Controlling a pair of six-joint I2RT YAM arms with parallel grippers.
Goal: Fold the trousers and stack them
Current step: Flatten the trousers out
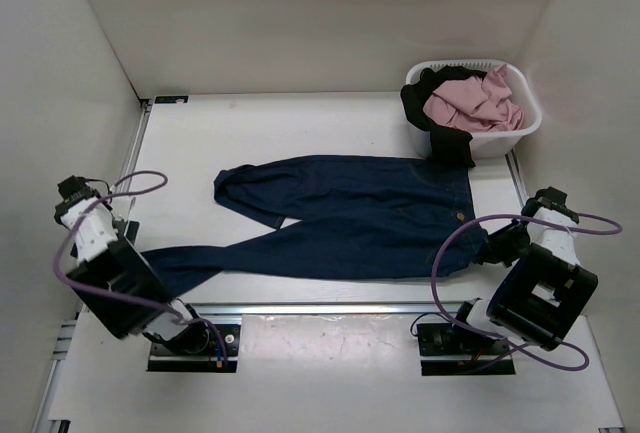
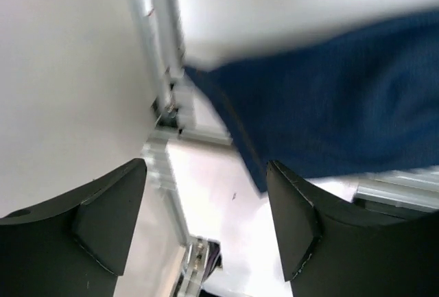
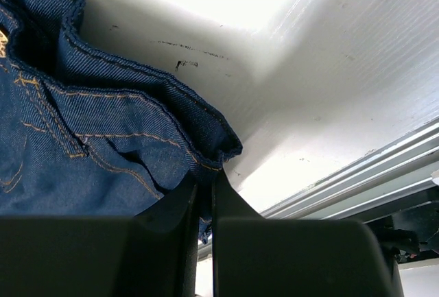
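The dark navy jeans (image 1: pixel 350 218) lie spread flat across the middle of the table, waistband to the right, legs running left. One leg end is folded back at the upper left; the other reaches the front left. My right gripper (image 1: pixel 483 251) is shut on the waistband corner (image 3: pixel 212 149) at the jeans' near right edge. My left gripper (image 1: pixel 140 253) is open and empty beside the near leg's end (image 2: pixel 329 105); the denim (image 2: pixel 329 105) lies past its right finger (image 2: pixel 295 221).
A white laundry basket (image 1: pixel 522 125) stands at the back right with a pink garment (image 1: pixel 475 103) and a black garment (image 1: pixel 445 123) hanging over its rim. White walls enclose the table. A metal rail (image 1: pixel 330 308) runs along the front edge.
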